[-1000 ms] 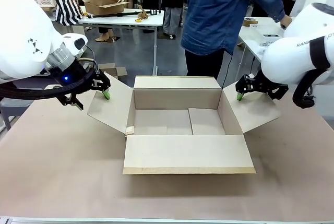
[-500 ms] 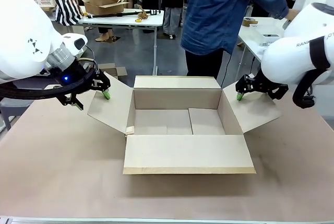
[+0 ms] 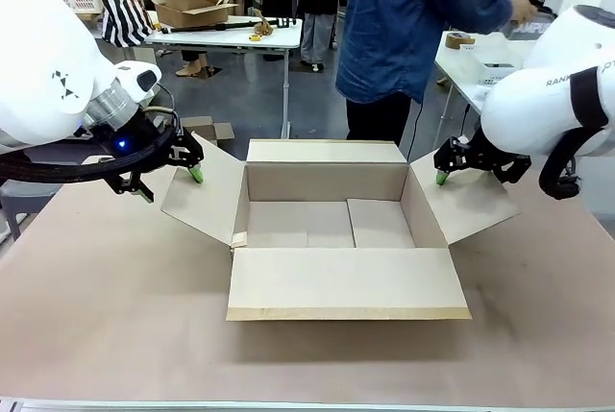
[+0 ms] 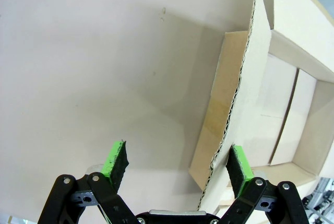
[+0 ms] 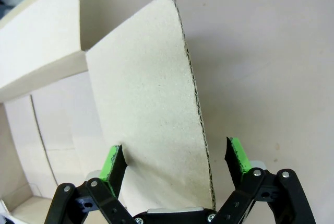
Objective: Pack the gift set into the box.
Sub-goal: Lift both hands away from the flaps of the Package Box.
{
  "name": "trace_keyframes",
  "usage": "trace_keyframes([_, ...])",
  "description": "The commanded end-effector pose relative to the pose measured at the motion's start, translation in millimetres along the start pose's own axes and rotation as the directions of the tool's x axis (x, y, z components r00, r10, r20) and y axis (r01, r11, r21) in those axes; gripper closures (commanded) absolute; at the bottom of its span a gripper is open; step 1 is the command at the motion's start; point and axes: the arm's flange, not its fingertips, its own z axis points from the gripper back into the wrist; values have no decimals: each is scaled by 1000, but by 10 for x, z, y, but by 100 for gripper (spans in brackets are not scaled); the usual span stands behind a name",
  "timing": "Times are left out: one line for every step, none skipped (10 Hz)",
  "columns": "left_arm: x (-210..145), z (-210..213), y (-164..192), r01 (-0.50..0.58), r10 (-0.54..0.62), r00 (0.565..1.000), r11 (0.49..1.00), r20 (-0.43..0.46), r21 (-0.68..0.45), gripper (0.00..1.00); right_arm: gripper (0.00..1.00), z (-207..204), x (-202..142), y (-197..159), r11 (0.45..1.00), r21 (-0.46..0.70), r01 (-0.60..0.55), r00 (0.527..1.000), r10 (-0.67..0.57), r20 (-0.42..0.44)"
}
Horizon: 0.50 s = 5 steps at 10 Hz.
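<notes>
The brown box (image 3: 341, 225) sits open on the table (image 3: 115, 316), looks light and a bit bendy, and the left fingers (image 3: 196, 174) and right fingers (image 3: 441, 178) are spread apart around its side flaps (image 3: 207, 199), probably the best place to hold it.

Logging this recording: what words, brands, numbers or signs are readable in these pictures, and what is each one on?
"RANK": part of a word on the right arm's white shell; the letters beside it are unreadable.
Small black dotted mark, no letters: on the left arm's white shell.
The box: plain cardboard, no print to be seen.
</notes>
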Motion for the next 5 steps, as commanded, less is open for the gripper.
trace_keyframes([9,25,-12,-9,9,1000,1000,1,20,0,0,37,22,22,1000,-20,15,1000,-15,0])
trace_keyframes([9,25,-12,-9,9,1000,1000,1,20,0,0,37,22,22,1000,-20,15,1000,-15,0])
trace_keyframes([9,25,-12,-9,9,1000,1000,1,20,0,0,37,22,22,1000,-20,15,1000,-15,0])
trace_keyframes([9,25,-12,-9,9,1000,1000,1,20,0,0,37,22,22,1000,-20,15,1000,-15,0])
trace_keyframes([9,25,-12,-9,9,1000,1000,1,20,0,0,37,22,22,1000,-20,15,1000,-15,0])
